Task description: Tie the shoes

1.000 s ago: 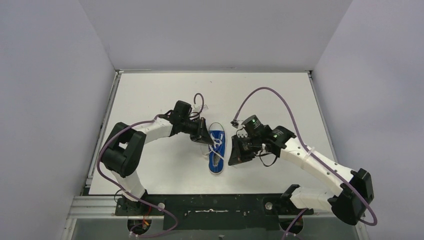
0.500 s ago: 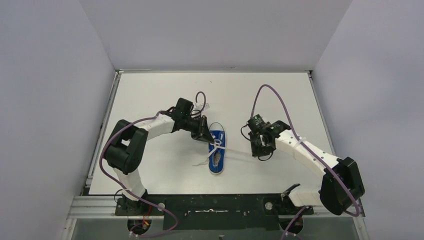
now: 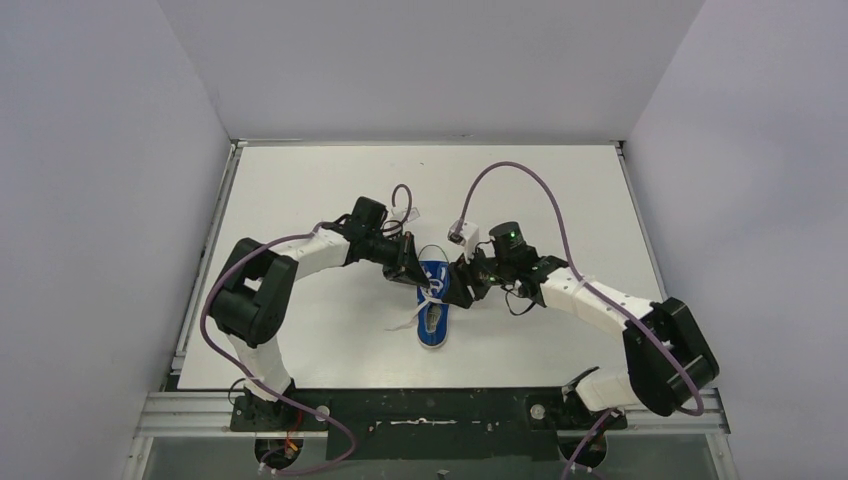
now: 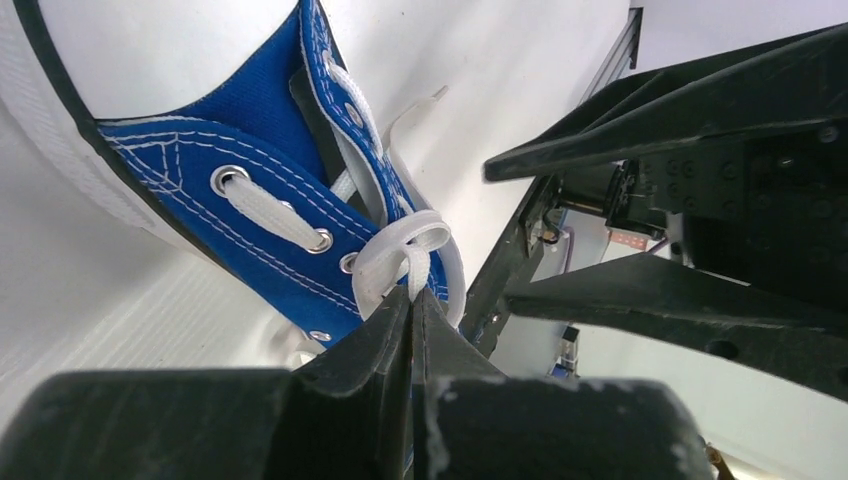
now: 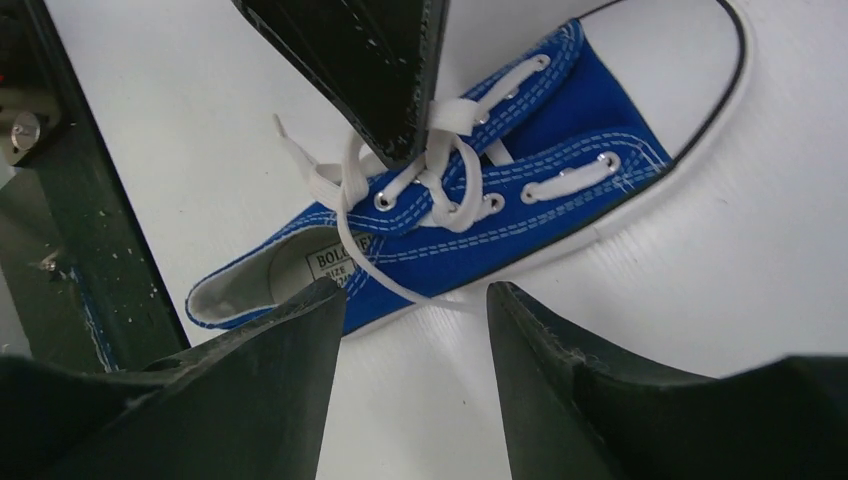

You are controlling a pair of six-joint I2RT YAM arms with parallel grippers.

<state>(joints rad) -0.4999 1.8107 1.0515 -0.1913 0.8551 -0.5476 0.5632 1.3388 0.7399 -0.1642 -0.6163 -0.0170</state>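
**Right gripper back beside the sneaker**

From above: the right gripper [image 3: 462,290] has swung in from the right to the blue sneaker [image 3: 434,305], which lies mid-table [image 3: 300,190], well apart from every edge and the grey walls [image 3: 100,150].

Left wrist: the left gripper [image 4: 412,300] is clamped on a white lace loop [image 4: 405,240].

Right wrist: the right fingers stand apart, holding nothing, just above the sneaker's side.

Shoe [image 5: 585,100]: matt blue canvas, white stitching. Toe cap [image 5: 660,40]: smooth white, rubber-like. Laces [image 4: 400,245]: flat woven cloth. Eyelets [image 4: 232,178]: shiny metal. Right fingers [image 5: 250,390]: matt black plastic, scuffed. Table [image 5: 700,290]: white, faintly ribbed.
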